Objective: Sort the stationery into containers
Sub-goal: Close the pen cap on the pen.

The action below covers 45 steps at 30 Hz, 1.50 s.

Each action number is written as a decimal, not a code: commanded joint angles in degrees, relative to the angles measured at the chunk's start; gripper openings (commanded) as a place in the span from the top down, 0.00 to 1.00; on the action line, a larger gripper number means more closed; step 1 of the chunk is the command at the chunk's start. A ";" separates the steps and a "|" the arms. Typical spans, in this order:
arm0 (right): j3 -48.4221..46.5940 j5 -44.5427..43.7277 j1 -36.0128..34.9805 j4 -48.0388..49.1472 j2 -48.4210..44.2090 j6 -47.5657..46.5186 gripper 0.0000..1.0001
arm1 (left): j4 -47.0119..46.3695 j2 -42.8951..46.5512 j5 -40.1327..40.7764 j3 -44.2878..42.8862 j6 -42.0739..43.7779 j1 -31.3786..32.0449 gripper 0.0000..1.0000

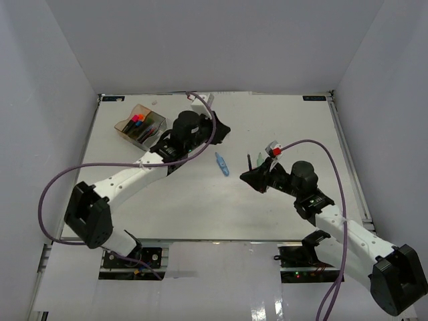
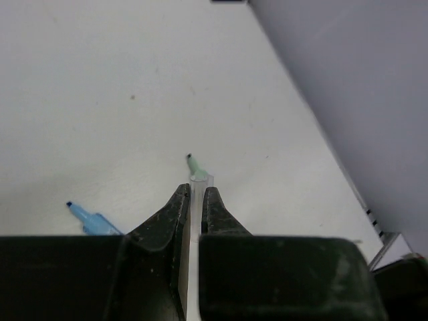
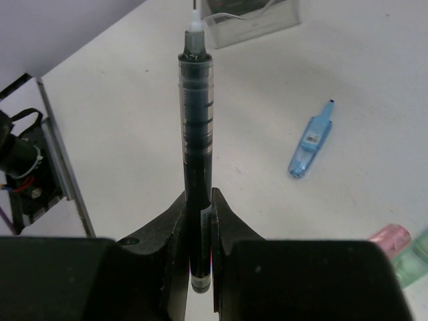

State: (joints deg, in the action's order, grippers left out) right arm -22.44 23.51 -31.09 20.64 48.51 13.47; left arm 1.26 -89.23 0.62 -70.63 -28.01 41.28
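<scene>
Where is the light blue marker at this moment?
In the top view the light blue marker lies loose on the table near the middle, between the left gripper and the right gripper, held by neither.

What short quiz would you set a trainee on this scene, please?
1. True or false: the right tool is shut on a black pen.
2. Where is the pastel blue marker? A) in the right tool; B) lying on the table between the arms; C) hanging over the table's edge.
3. Fill in: the left tool is shut on a thin clear pen whose tip is ___.

Key: 1 true; 2 B; 3 mint green.
</scene>
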 commanded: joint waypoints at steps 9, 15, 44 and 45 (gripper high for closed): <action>-6.65 12.35 -3.09 18.02 10.63 1.82 0.92 | -27.88 19.70 -13.63 20.79 -5.30 -6.30 1.00; -11.48 12.26 -6.96 22.94 19.24 1.64 0.92 | -36.32 24.28 -15.65 26.77 -7.67 -8.75 1.00; -23.00 13.15 -10.92 30.95 37.89 4.02 0.92 | -50.21 26.13 -23.03 33.72 -11.89 -13.94 1.00; -23.09 13.06 -10.92 30.95 37.97 4.02 0.92 | -50.21 26.04 -23.04 33.72 -11.98 -13.86 1.00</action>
State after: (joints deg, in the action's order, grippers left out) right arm -43.07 36.23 -41.69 48.21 85.95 17.61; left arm -46.96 -64.29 -20.84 -37.08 -39.40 27.75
